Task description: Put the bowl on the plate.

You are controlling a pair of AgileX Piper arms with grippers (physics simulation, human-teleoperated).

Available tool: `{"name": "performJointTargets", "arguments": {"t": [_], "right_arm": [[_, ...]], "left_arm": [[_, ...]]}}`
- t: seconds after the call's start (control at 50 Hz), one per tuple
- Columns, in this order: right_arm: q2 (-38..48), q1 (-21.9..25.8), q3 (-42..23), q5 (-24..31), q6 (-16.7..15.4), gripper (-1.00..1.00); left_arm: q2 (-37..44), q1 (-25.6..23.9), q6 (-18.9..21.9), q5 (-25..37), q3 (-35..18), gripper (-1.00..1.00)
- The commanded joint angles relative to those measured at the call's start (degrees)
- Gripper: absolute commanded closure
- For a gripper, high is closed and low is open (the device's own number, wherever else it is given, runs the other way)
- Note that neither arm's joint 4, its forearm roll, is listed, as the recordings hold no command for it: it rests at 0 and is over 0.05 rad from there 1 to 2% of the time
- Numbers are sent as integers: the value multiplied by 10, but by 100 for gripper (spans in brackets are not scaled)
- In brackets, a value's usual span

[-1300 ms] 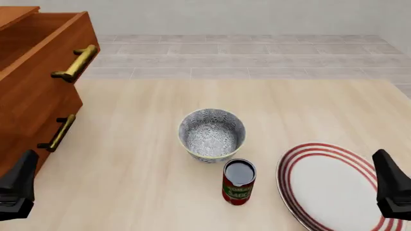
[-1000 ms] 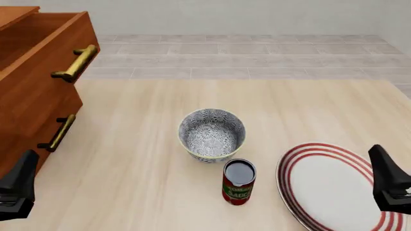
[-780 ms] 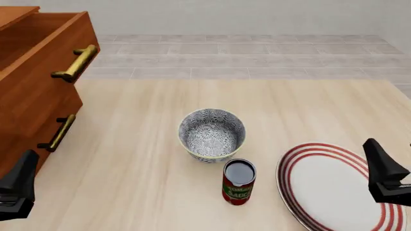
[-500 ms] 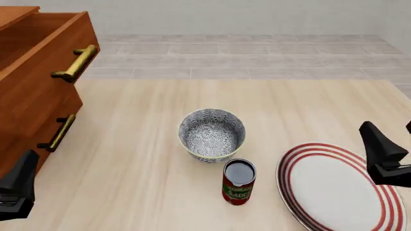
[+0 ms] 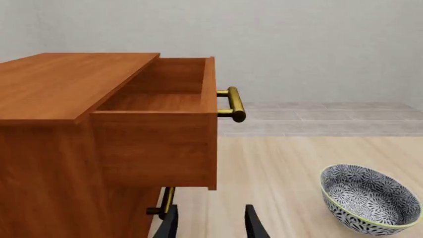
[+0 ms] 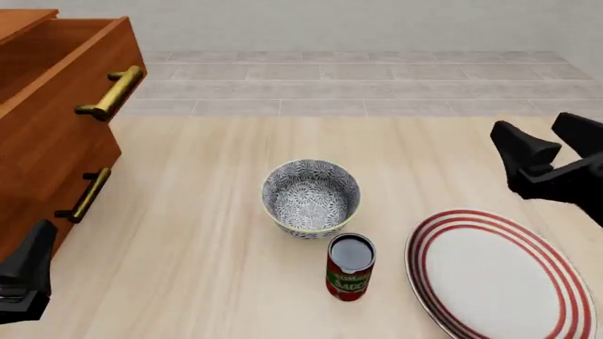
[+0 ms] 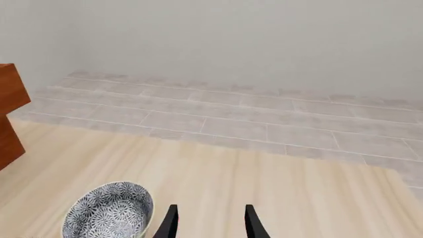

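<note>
Probably stiff, smooth and breakable bowl [image 6: 311, 197], best pinched over the thin rim by right end effector [image 6: 548, 150], now open and empty, beyond the plate [image 6: 499, 274].

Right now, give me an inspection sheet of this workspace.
Surface: pale wood table, no spills seen.
Job's things: bowl upright on the table, not on the plate; the two are apart.
Clutter: red-labelled can upright just in front of the bowl, between bowl and plate.
Grippers: left gripper open, low beside the dresser; right gripper open, empty, raised beyond the plate.
Cables: nothing seen.
Surroundings: wooden dresser, top drawer open; tiled floor, plain wall.
</note>
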Motion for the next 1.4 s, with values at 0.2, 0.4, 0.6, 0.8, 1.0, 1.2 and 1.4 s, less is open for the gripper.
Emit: {"name": "performJointTargets", "arguments": {"t": [0.2,0.4,0.6,0.8,1.0,1.2,1.4], "right_arm": [[156,73,-132,26,4,-100],[226,118,-180,44,30,-100],[267,151,-221,80,38,-100],[306,171,-240,101,64,-100],[348,189,-261,122,55,-100],[397,173,-294,147,87,-100],[441,166,-311,158,95,-100]], "left_arm": [[0,0,0,0,0,-100],[0,0,0,0,0,-100],[0,0,0,0,0,-100],[0,0,0,0,0,-100],[0,0,0,0,0,-100],[0,0,0,0,0,-100],[0,0,0,0,0,-100]]}}
